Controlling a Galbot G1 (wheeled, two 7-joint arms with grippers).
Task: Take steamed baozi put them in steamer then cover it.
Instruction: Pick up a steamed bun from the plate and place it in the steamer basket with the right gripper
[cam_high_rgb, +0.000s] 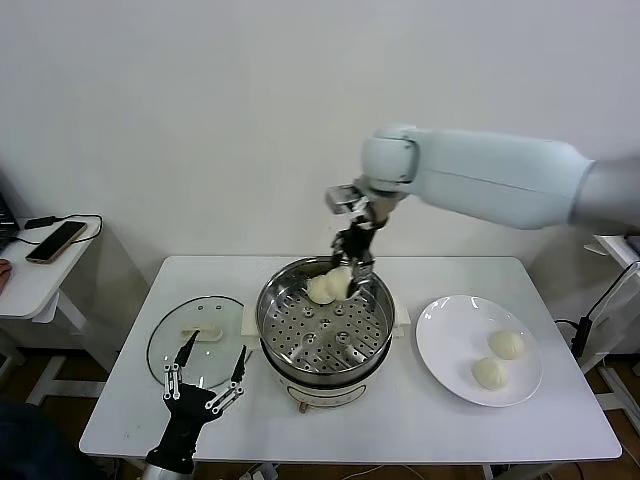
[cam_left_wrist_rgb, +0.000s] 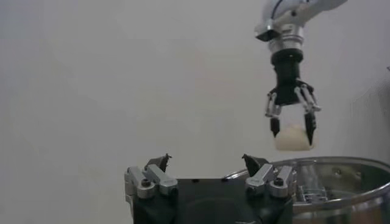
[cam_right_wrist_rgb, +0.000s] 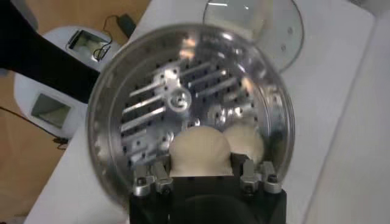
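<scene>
Right gripper (cam_high_rgb: 352, 268) pinches a baozi (cam_high_rgb: 341, 281) between its fingers above the steamer (cam_high_rgb: 324, 325) tray for lowering beside one already inside, two wait on plate (cam_high_rgb: 437, 352); left gripper (cam_high_rgb: 205, 377) spread, idle over lid (cam_high_rgb: 163, 345).

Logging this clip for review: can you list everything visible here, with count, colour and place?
steamed baozi: four, cream-white; one held in the right tool, one on the steamer tray, two on the plate.
steamer: one, shiny steel, table centre.
plate: one, white, to the steamer's right.
glass lid: one, clear with cream handle, to the steamer's left.
table: one, white.
side table: one, white, far left, carrying a phone.
left tool: open, over the table's front left, near the lid.
right tool: shut on a baozi above the steamer.
</scene>
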